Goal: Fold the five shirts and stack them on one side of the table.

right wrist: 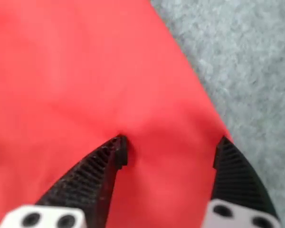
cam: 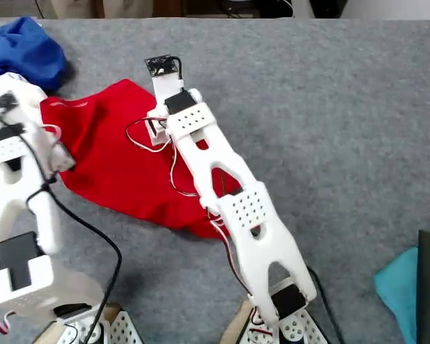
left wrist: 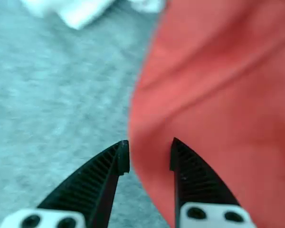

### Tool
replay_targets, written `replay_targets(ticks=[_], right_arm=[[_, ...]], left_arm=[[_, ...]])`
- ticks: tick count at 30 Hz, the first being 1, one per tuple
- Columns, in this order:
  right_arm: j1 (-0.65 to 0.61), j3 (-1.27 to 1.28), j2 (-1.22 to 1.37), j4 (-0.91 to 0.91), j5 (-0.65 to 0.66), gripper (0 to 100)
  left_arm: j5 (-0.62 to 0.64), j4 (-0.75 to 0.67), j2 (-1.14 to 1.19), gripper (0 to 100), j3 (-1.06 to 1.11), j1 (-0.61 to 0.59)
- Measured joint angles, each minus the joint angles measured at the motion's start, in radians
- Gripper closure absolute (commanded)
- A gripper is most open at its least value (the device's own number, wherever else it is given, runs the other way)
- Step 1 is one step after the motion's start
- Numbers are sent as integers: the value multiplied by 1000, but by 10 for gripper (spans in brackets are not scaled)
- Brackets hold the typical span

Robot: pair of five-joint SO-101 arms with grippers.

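The red shirt [cam: 122, 165] is soft, matte cloth, rumpled into shallow folds, its outline an uneven wedge. It lies on the grey, felt-like table [cam: 330, 107], towards 9 o'clock from the table's middle in the high view. Its long axis runs from about 11 o'clock to 5 o'clock, the narrower end pointing to 5.

My left pincer [left wrist: 148, 154] stands parted at the shirt's edge. Its ribbed black fingers [left wrist: 104, 175] straddle the hem, one over bare grey table and the other over red. It holds nothing.

My right pincer [right wrist: 171, 152] is spread wider and grips nothing either. One finger is over the red cloth where a crease gathers, and the other is at the shirt's border, with grey table just beyond. In the high view my white right arm lies across the shirt along that same 5-to-11 line.

A blue shirt [cam: 21, 50] is bunched at 10 o'clock from the red one. A teal cloth [cam: 398, 290] sits well apart at 4 o'clock, by the table's edge.
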Motion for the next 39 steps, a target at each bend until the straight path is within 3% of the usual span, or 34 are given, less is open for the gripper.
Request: replay_targets(ticks=[9,16,19,23,32,39], right_arm=[[60,-374,206,132,0,995],[66,-535,296,201,0,983],[66,-562,301,230,0,983],[66,-563,301,256,0,983],[64,-563,249,276,0,984],[64,-563,89,278,0,984]], left_arm=[[8,-204,0,840,187,123],[40,-216,31,843,173,127],[54,-166,71,847,120,127],[64,-81,146,991,14,127],[64,164,232,981,-293,135],[64,425,238,981,-736,115]])
